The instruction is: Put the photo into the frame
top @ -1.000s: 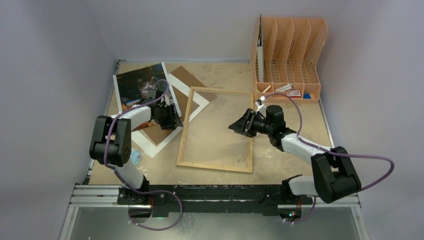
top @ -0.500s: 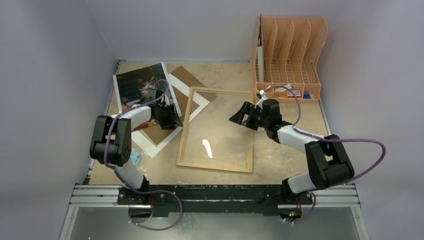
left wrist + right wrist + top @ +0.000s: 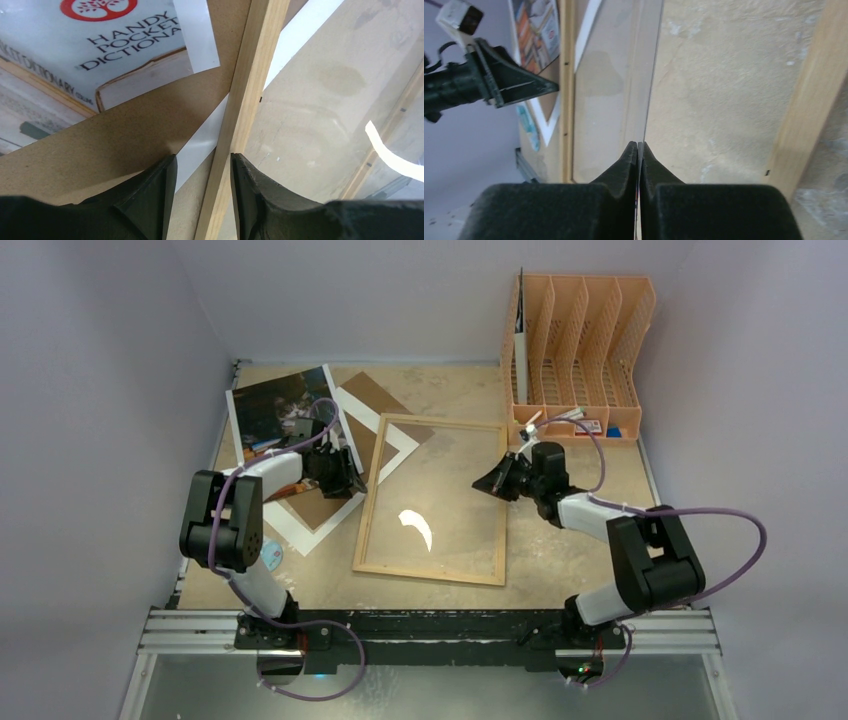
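Right gripper (image 3: 640, 146) pinches a clear pane (image 3: 415, 530) over the frame (image 3: 430, 574); left gripper (image 3: 202, 157) straddles the frame's left bar.
Right fingers are closed tight on the pane's edge, near the frame's right bar. Left fingers are apart with the left wood bar between them, and one finger is touching it. The photo (image 3: 278, 408) lies flat just left of the frame, outside it, overlapping the brown fibreboard back (image 3: 125, 145). A white mat (image 3: 197, 147) pokes out from under the frame's left bar. An orange file organiser (image 3: 580, 340) stands beyond the frame's far right corner.

Lab booth: plain walls (image 3: 110, 350), aluminium rail (image 3: 430, 632)
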{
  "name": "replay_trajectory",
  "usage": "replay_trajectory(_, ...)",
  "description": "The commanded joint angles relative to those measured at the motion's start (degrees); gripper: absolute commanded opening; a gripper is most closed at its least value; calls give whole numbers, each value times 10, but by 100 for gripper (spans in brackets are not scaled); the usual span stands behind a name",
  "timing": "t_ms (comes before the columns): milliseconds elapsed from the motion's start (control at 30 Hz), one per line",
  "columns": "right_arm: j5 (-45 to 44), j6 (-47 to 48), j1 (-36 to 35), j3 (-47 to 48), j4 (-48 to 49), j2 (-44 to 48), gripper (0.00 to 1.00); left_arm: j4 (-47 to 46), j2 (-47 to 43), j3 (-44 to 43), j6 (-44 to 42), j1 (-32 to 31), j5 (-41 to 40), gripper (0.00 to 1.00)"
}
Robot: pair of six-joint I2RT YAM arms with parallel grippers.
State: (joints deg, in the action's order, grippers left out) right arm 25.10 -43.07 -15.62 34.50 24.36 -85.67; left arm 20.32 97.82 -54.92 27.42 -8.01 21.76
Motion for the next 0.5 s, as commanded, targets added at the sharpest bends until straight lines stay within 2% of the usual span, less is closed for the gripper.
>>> replay_trajectory(0, 73, -25, 1, -18, 62, 40, 0, -35, 0, 8, -1, -6, 43, 45)
replay_trajectory(300, 139, -86, 1, -17, 74, 109, 0, -63, -9, 10, 11, -6, 43, 45)
replay_trajectory(467, 150, -133, 1, -11, 72, 135, 0, -49, -7, 8, 5, -8, 11, 43)
